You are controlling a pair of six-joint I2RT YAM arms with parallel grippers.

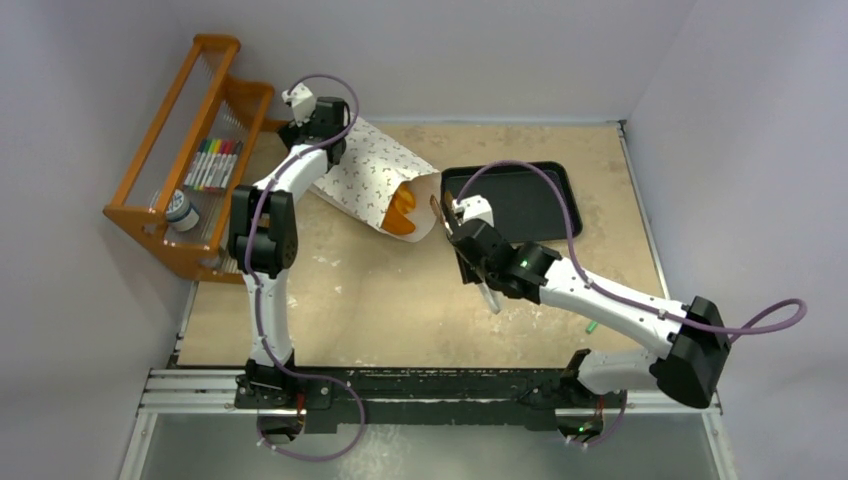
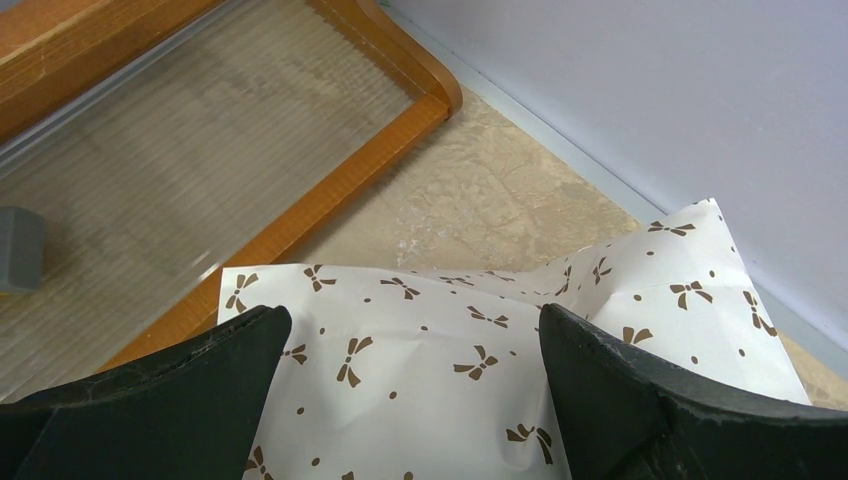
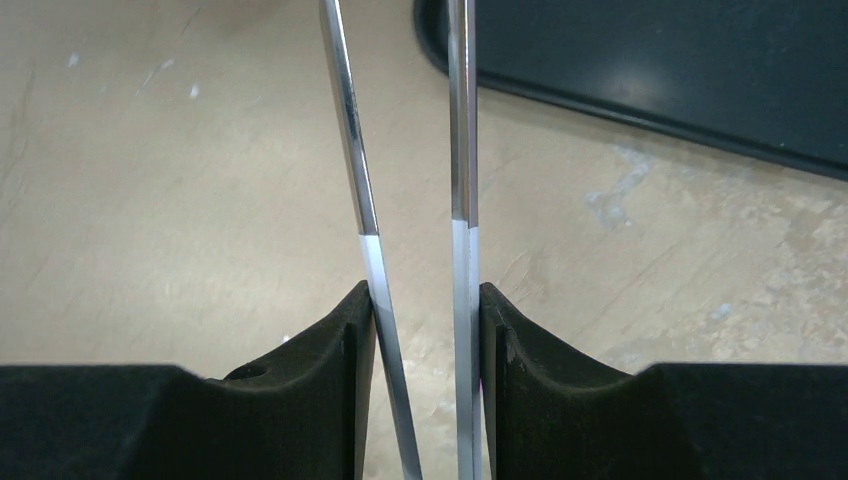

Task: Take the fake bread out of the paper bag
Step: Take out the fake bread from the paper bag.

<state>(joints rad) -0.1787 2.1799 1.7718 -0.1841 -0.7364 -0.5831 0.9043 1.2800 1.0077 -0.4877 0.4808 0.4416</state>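
While I watch from above, the table [image 1: 400, 300] carries the paper bag [image 1: 365, 175] lying flat at far L-centre, long axis diag. from its closed end by the back wall to its open mouth, which faces the black tray [image 1: 520, 195] just beside it, w/ fake bread [image 1: 402, 212] showing orange in that mouth. Print on the bag: brown bows & dots. L gripper [image 2: 415, 330] hangs spread wide over the bag's closed end, holding nothing; R gripper [image 3: 425, 300] pinches metal tongs [image 3: 462, 150], blades nearly together, front end near the mouth.
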